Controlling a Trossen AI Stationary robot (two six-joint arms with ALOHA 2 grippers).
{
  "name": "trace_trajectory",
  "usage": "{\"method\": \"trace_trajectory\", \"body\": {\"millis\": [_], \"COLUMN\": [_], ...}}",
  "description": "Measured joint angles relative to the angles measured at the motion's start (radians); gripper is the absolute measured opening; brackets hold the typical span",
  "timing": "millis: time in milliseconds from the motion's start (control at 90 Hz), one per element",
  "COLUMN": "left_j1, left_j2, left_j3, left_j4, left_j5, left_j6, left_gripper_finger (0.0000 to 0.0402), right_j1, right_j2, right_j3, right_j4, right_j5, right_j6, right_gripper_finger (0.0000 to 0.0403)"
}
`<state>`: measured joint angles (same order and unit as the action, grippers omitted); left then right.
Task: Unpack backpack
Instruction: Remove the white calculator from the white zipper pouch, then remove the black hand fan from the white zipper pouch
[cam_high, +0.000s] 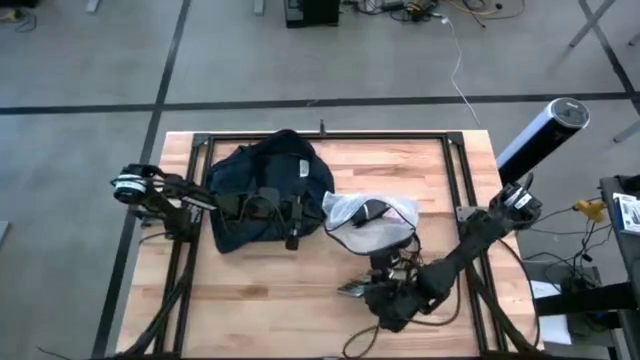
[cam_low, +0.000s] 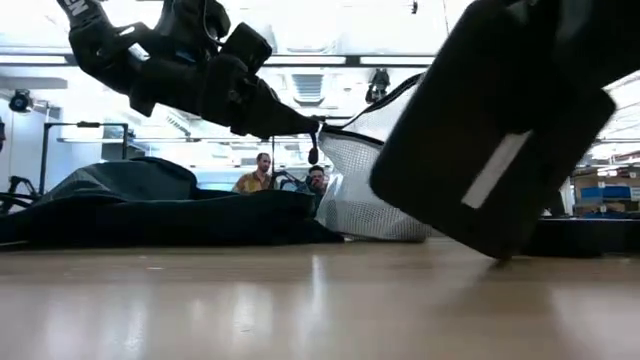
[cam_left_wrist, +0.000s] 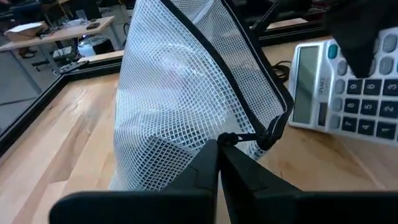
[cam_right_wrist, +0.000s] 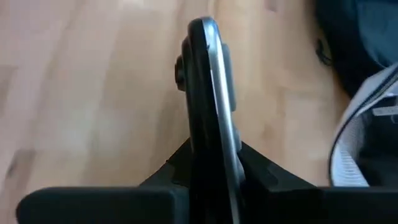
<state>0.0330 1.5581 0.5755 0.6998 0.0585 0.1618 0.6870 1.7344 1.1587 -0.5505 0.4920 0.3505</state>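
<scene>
The backpack is lying on the table toward its left and far side, the mesh pouch sitting just right of it, and a calculator held up in the right gripper beside the pouch.

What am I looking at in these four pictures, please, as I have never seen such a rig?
It is a robot with two dark arms at a wooden table, each ending in a two-finger pincer. One picture looks straight down, one looks level across the table top, and two come from cameras on the wrists. A dark navy backpack lies on the table. The left pincer is shut on the cord of a white mesh pouch beside the backpack. The right pincer is shut on a thin dark slab, seen edge-on; it may be the calculator that the left wrist view shows.
</scene>
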Motion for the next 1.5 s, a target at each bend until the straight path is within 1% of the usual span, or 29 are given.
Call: {"method": "trace_trajectory", "body": {"millis": [89,278,411,544,733,911,1189,1356,1444,1500], "left_j1": [0.0,-0.004,-0.005,-0.006,-0.006,-0.006,-0.006,-0.006,-0.006,-0.006], "left_j2": [0.0,0.0,0.0,0.0,0.0,0.0,0.0,0.0,0.0,0.0], "left_j3": [0.0,-0.001,-0.001,-0.002,-0.002,-0.002,-0.002,-0.002,-0.002,-0.002], "left_j4": [-0.004,-0.009,-0.015,-0.021,-0.021,-0.021,-0.022,-0.024,-0.027,-0.027], "left_j5": [-0.001,-0.001,-0.003,-0.004,-0.004,-0.004,-0.004,-0.004,-0.003,-0.001], "left_j6": [-0.007,-0.02,-0.042,-0.049,-0.049,-0.049,-0.044,-0.044,-0.044,-0.044], "left_gripper_finger": [0.0,0.0,0.0,0.0,0.0,0.0,0.0,0.0,0.0,0.0], "right_j1": [0.001,-0.01,-0.013,-0.013,-0.013,-0.015,-0.018,-0.018,-0.023,-0.028], "right_j2": [-0.001,-0.003,-0.002,0.001,-0.003,-0.008,-0.012,-0.013,-0.013,-0.013], "right_j3": [-0.003,-0.076,-0.091,-0.081,-0.034,0.005,0.046,0.062,0.061,0.059], "right_j4": [0.004,0.061,0.122,0.119,0.064,0.069,0.015,0.004,0.004,0.005], "right_j5": [-0.014,-0.017,-0.016,-0.031,-0.05,-0.045,-0.036,-0.033,-0.016,0.039], "right_j6": [-0.009,-0.002,-0.016,-0.03,-0.033,-0.078,-0.06,-0.063,-0.062,-0.054], "right_gripper_finger": [0.005,0.0097,0.0114,0.0123,0.0137,0.0149,0.017,0.0176,0.0174,0.0171]}}
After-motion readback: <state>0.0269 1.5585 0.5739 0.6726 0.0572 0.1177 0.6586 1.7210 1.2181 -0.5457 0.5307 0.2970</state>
